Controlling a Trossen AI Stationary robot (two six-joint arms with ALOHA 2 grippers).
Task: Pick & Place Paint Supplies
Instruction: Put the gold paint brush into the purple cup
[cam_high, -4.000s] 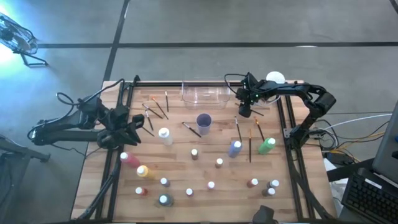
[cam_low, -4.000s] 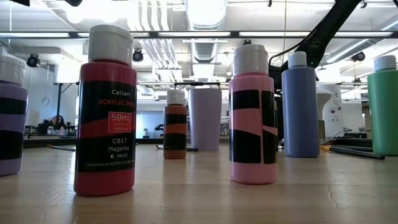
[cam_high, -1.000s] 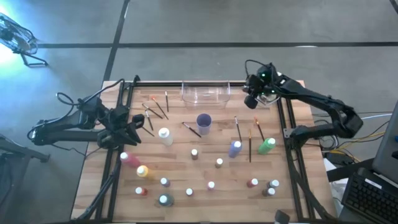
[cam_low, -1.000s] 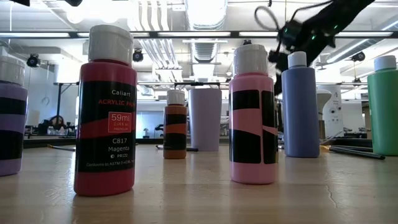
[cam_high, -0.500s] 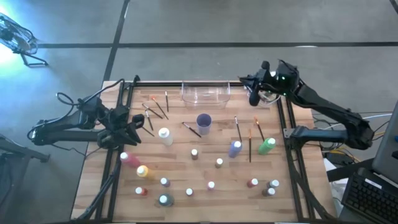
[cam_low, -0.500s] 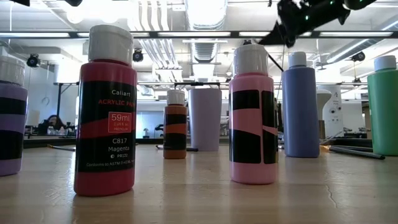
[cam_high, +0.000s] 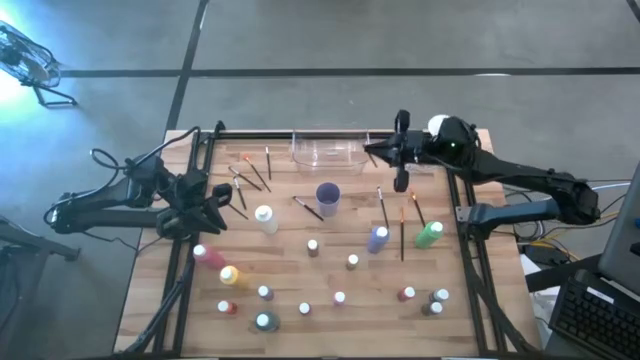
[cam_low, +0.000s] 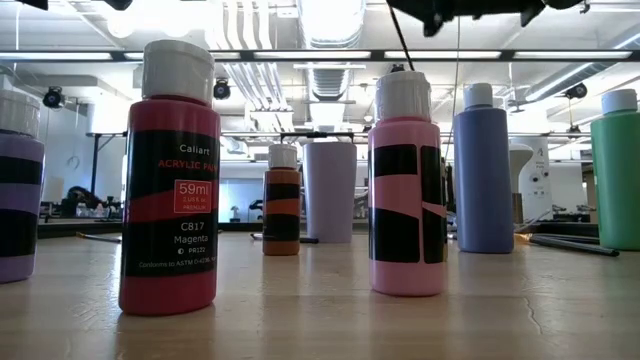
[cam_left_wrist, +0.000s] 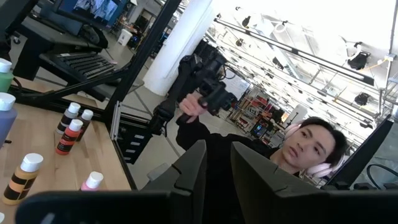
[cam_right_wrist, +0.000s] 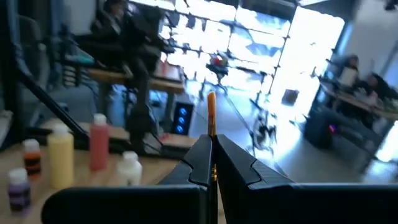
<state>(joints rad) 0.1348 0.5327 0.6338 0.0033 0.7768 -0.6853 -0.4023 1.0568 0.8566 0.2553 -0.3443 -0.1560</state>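
Right wrist view: right fingers (cam_right_wrist: 211, 163) clench a paintbrush (cam_right_wrist: 211, 115), now swung toward the clear bin (cam_high: 330, 150); left fingers (cam_left_wrist: 214, 168) idle, slightly parted.

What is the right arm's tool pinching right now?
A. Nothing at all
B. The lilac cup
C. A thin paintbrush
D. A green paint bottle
C. In the right wrist view the right tool is shut on a thin paintbrush whose orange end sticks out past the fingers; from above, that tool is held over the far right part of the table, beside the clear tub.
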